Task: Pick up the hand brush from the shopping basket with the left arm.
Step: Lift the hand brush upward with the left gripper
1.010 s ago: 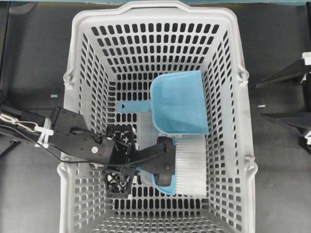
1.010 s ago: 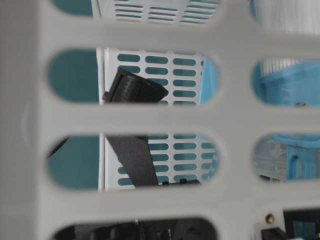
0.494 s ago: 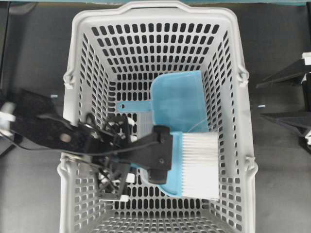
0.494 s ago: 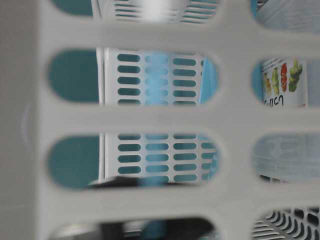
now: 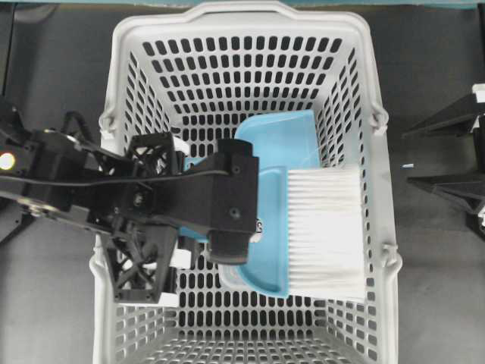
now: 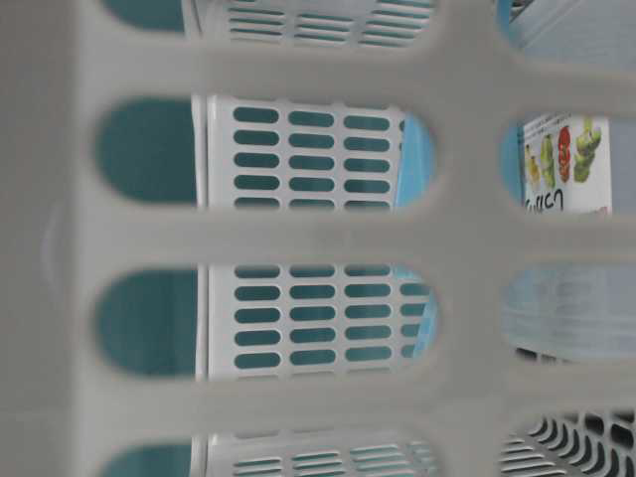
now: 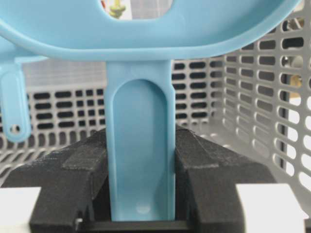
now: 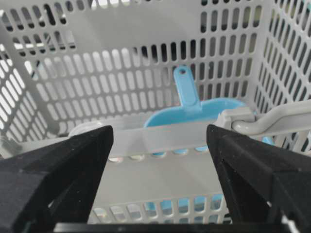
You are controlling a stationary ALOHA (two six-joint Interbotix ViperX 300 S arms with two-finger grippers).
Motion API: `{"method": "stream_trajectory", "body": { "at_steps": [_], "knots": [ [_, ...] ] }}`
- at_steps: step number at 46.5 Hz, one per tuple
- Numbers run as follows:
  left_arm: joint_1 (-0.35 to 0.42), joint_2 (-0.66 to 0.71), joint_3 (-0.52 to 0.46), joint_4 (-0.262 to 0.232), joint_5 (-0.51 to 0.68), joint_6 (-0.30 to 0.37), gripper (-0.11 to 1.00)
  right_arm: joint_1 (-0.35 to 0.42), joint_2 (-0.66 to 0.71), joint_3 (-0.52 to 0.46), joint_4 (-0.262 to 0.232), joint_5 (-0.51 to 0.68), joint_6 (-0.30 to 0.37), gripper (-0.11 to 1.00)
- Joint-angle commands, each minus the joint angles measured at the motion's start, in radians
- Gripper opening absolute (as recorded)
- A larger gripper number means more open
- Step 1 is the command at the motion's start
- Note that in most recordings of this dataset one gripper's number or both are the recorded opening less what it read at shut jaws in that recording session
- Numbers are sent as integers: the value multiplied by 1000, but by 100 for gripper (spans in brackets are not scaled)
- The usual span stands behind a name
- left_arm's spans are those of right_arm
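Observation:
The light-blue hand brush, with its white bristles, hangs above the floor of the light-grey shopping basket. My left gripper is shut on the brush's thin handle; the wrist block hides the fingers from overhead. In the left wrist view the handle stands squeezed between both black pads, with the brush body above. My right gripper is open and empty outside the basket's right wall; its wrist view looks over the rim.
A light-blue dustpan lies on the basket floor under the brush; it also shows in the right wrist view, and its handle in the left wrist view. The basket walls surround the left gripper. The table-level view is blocked by the basket wall.
My left gripper has risen with the brush in it, off the basket floor and toward the overhead camera. The gripper has left the table-level view. The right arm has not moved.

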Motion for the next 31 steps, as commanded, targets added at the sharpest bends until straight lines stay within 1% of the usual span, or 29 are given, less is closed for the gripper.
{"method": "stream_trajectory", "body": {
  "at_steps": [1,22,31],
  "knots": [
    [-3,-8,-28,5,0,2,24,-2,-5,-9,3,-9,2,74],
    [-5,14,-25,5,-5,6,24,-2,-17,-9,5,-6,3,74],
    [-8,28,-28,5,-3,25,24,-2,-17,-9,5,-6,5,74]
  ]
}}
